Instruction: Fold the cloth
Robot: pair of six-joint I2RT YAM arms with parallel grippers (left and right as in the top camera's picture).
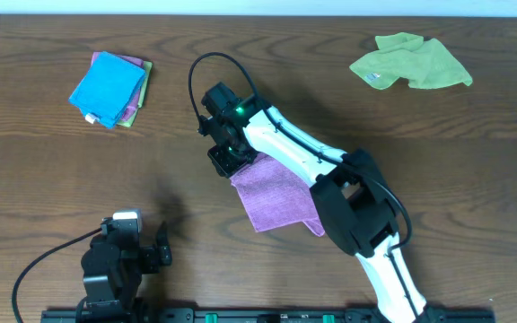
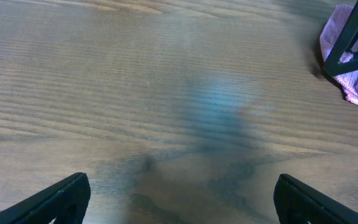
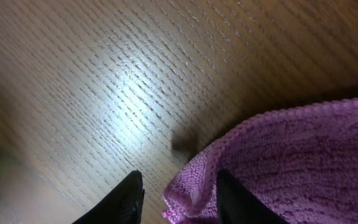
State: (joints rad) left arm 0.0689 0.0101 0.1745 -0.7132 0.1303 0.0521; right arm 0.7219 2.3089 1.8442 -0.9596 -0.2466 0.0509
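Quick rundown of the table (image 1: 43,179). It's dark brown wood with a clear grain running across it, and a soft glare patch shows in the right wrist view.

There are two bits of clutter, both well away from the action. A neat folded stack (image 1: 110,88) sits at the far left, blue on top with pink and green edges peeking out underneath. A crumpled green cloth (image 1: 411,70) lies at the far right, kinda lumpy and spread out. Neither is in the way.

What does block the view is the right arm (image 1: 330,175) itself. It reaches diagonally across the purple cloth (image 1: 275,199) and covers its upper right side.

The purple cloth lies flat near the middle of the table. It's fuzzy microfiber with a stitched hem along the edge. From overhead it's a skewed four-sided shape, turned at an angle to the table edges. Its long axis seems to run from the upper left down to the lower right, though the arm hides enough that I wouldn't swear to it.

The right gripper (image 1: 227,160) sits at the upper-left corner of the cloth. Its fingers are partly apart, and the corner pokes in between them. There's bare wood between the cloth and one finger (image 3: 122,200), so it isn't pinched.

The left gripper (image 2: 182,193) is off at the near left over bare wood. It's spread wide and holding nothing.
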